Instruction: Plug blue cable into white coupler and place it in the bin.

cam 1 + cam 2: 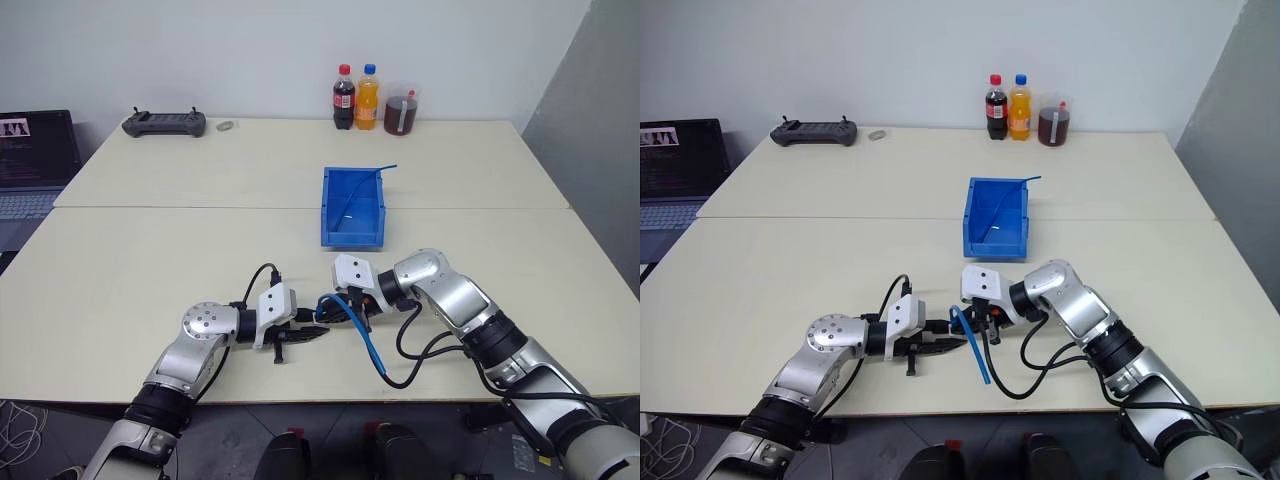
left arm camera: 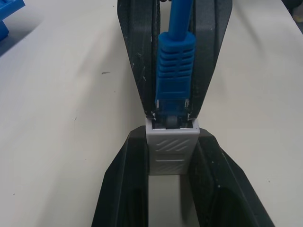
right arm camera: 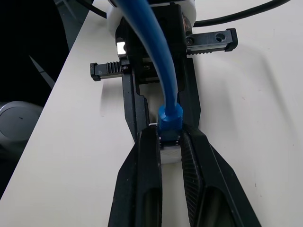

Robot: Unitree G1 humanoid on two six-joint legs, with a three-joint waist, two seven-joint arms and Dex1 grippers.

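The two arms meet low over the near edge of the bench (image 1: 150,260), tips facing each other, so that plug and socket line up on one axis; that looks like the whole reason for the pose. The left pincer (image 2: 171,156) is clamped on the white coupler (image 2: 171,150), its fingers tight against both flanks with the socket facing outward; the right pincer (image 3: 169,142) is clamped on the blue cable (image 3: 169,118) at its plug and ribbed boot, the plug's nose sitting at or just inside the coupler's mouth (whether it has latched I cannot tell). The rest of the cable trails loose from the right pincer down toward the bench edge; the bin (image 1: 352,205) stands well apart, farther up the bench, a second blue cable (image 1: 377,170) resting on its rim; my guess is the mating is nearly finished and the bin step not begun.
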